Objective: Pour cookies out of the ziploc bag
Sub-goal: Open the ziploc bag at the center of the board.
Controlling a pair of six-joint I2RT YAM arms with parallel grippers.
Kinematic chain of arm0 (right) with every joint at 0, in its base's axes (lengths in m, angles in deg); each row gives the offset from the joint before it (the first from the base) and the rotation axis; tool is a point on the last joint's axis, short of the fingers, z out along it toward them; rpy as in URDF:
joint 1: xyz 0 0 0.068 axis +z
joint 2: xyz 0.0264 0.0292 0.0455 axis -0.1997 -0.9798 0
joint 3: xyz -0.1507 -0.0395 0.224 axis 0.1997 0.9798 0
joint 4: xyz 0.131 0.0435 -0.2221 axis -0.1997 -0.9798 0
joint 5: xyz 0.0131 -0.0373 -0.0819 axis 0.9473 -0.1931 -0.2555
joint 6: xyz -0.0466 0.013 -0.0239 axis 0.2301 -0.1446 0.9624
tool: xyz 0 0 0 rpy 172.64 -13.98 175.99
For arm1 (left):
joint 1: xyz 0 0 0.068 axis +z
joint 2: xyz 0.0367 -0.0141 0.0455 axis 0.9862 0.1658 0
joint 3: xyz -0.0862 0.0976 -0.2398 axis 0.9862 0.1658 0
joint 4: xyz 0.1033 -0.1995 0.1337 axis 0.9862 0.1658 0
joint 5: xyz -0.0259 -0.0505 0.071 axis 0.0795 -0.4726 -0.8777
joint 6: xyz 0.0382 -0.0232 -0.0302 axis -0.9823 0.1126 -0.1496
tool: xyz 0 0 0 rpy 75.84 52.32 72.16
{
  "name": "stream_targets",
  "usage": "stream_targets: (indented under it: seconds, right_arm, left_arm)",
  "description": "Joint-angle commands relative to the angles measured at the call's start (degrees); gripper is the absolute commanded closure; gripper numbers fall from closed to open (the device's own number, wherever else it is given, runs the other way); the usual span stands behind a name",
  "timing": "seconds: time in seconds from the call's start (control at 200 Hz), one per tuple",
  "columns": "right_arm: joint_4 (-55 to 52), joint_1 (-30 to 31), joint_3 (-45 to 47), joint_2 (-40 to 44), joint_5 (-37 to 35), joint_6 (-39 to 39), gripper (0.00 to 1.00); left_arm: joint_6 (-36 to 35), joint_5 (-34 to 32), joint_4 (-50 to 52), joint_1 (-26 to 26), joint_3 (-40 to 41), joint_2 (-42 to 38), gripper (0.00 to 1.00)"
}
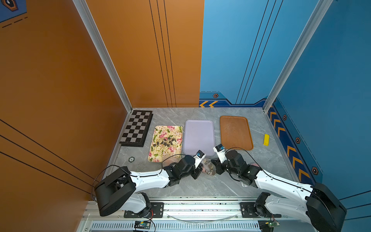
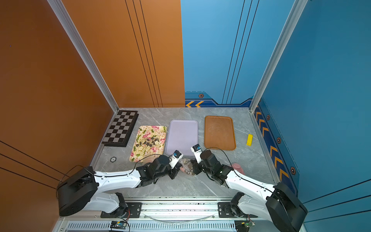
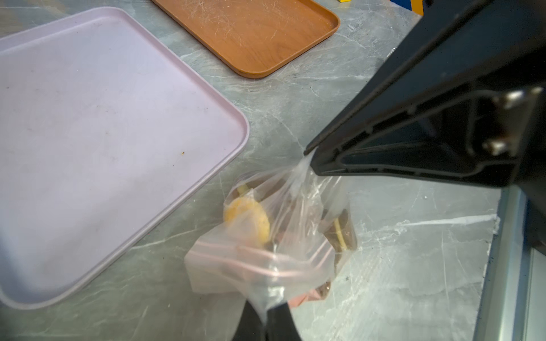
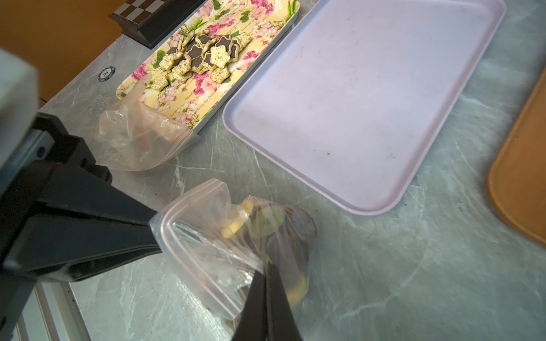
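The left end effector [image 3: 267, 314] is closed on the ziploc bag [image 3: 298, 233], pinching film by its pink zip strip [image 3: 260, 267]. The right end effector [image 4: 267, 285] is clamped on the film of the bag's body. The 2 grips probably split the work: 1 steers the mouth while the other raises the far end. The bag is over the tabletop [image 1: 200, 186] between the arms, just near of the lilac tray [image 3: 118, 118] (resting or hanging, I cannot tell). The cookies [image 3: 248, 218] show through the clear film: a yellow round and dark brown ones, bunched together.

left pincer [image 3: 266, 313] and right pincer [image 3: 309, 155] pinch ziploc bag [image 3: 283, 245]; cookies [image 3: 246, 218] inside
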Motion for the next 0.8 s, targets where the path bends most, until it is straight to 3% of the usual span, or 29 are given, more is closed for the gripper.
stream_targets:
  seconds: [0.0, 0.435, 0.646, 0.711, 0.796]
  right_arm:
    - [-3.47, -2.55, 1.14, 1.17, -10.18, -2.95, 1.00]
    - [-3.55, -5.57, 2.07, 1.33, -9.89, -4.98, 1.00]
    - [1.10, -5.71, 2.41, 1.29, -3.85, -4.40, 1.00]
    - [1.88, -5.63, 2.30, 1.82, -1.84, -3.99, 0.79]
    - [1.76, -5.16, 2.30, 3.89, -0.91, -3.68, 0.65]
  left_arm:
    - [0.19, -1.28, 3.57, 1.40, 2.64, -1.48, 1.00]
    - [-1.20, 3.65, 3.50, 5.24, 4.51, -2.86, 1.00]
    - [-1.27, 5.98, 3.46, 5.73, 4.60, -5.39, 1.00]
    - [-1.01, 7.13, 3.38, 5.85, 4.79, -7.33, 1.00]
    - [-0.23, 9.04, 3.42, 6.08, 4.85, -9.83, 1.00]
